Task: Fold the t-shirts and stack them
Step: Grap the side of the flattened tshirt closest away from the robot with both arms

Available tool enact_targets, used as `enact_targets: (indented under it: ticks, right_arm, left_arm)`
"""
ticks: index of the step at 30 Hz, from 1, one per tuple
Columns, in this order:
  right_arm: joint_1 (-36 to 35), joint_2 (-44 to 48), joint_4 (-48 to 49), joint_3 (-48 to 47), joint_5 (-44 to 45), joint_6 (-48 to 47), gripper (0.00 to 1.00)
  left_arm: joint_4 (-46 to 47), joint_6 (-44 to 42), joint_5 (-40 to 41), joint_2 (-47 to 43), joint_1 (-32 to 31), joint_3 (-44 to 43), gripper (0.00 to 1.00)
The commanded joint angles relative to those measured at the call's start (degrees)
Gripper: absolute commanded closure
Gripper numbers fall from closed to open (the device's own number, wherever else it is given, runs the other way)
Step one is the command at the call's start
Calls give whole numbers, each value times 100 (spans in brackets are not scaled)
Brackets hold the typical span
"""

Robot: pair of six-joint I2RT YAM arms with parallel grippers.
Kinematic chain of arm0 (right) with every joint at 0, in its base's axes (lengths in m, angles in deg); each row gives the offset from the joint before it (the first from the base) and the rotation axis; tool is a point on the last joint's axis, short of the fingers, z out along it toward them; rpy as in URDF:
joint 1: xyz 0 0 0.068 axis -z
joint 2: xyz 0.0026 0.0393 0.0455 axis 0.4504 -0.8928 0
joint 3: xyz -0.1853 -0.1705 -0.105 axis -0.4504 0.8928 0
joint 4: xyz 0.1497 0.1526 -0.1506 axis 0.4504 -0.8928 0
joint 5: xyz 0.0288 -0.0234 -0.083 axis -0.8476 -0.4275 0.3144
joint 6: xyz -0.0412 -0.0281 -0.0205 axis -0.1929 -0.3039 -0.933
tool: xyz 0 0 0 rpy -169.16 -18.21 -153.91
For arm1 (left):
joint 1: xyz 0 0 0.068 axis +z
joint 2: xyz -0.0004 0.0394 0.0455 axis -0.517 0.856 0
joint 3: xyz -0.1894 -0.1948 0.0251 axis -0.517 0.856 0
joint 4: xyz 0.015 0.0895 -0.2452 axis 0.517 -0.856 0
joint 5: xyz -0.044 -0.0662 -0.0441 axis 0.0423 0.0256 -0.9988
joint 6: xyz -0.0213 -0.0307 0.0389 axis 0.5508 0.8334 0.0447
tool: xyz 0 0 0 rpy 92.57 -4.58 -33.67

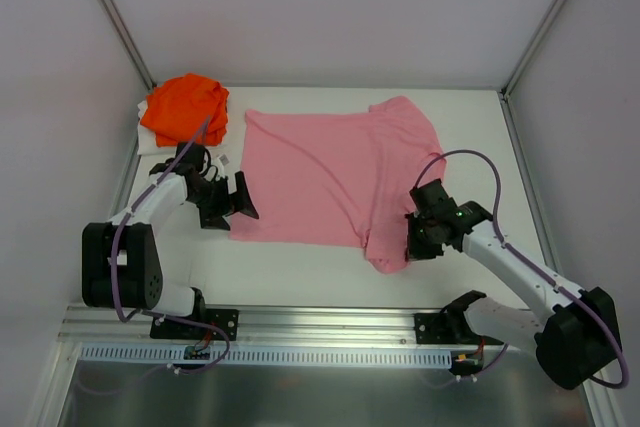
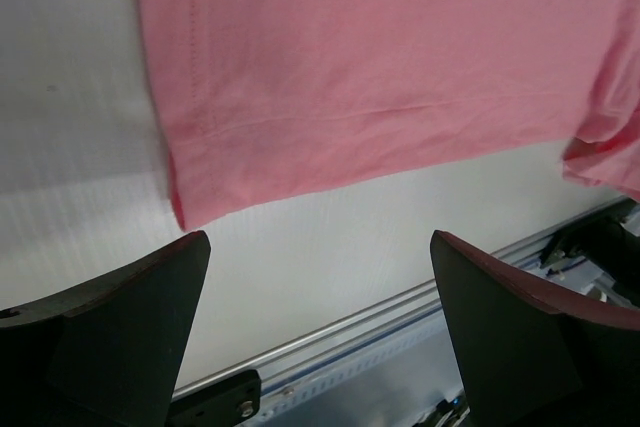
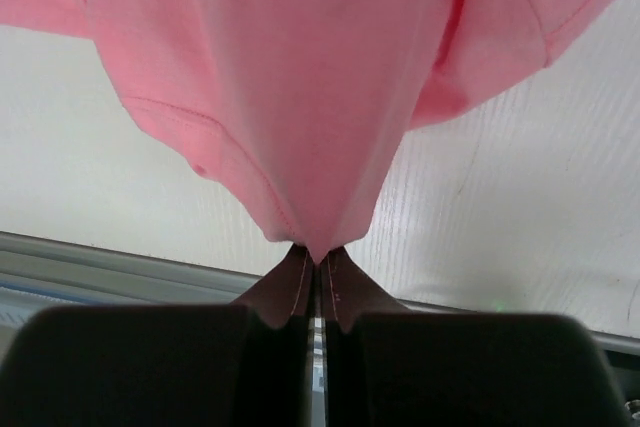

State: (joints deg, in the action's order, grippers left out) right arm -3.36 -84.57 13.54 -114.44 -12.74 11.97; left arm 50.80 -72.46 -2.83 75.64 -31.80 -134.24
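Observation:
The light pink t-shirt (image 1: 320, 172) lies spread on the white table, its right side bunched and folded over. My right gripper (image 1: 410, 237) is shut on that bunched near-right edge; in the right wrist view the pink cloth (image 3: 300, 97) hangs pinched between the closed fingertips (image 3: 318, 257). My left gripper (image 1: 232, 209) is open and empty beside the shirt's near-left corner (image 2: 190, 209); one of its fingers (image 2: 130, 317) hovers over the pink cloth. The bright orange t-shirt (image 1: 185, 107) lies crumpled at the far left corner.
A white cloth or paper (image 1: 150, 139) shows under the orange shirt. The metal rail (image 1: 330, 322) runs along the table's near edge. Enclosure walls and posts (image 1: 115, 17) bound the table at the back and sides.

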Motion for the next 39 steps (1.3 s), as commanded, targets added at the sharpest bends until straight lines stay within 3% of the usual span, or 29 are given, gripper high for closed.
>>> enact_targets:
  ticks: [1,12,22,27,28,29,30,33,39]
  right_arm:
    - [42,127,-387,-73,158,-32,100]
    - [86,153,-528,-275,167,-137,100]
    - [130,215,-616,-363,167,-216,100]
    - [174,232,-660,-398,158,-269,100]
    - [183,232,-668,-398,158,-286,100]
    - [192,224,-660,-407,158,-278,100]
    - [192,215,-668,-407,149,-287,100]
    - [209,215,-668,-407,141,-287,100]
    - [236,285,-677,-477,176,-287,100]
  left_arm:
    - [-374,-275,623,125,23,-227,4]
    - [109,-29,799,617,23,141,5]
    - [811,367,211,820,23,546,9]
    - [1006,367,-9,846,23,537,30]
    - [1006,358,-27,863,23,529,38]
    - [997,349,-53,881,23,520,46]
    - [997,332,-71,881,23,511,63]
    - [883,305,-10,829,23,459,100]
    - [454,147,78,460,23,204,100]
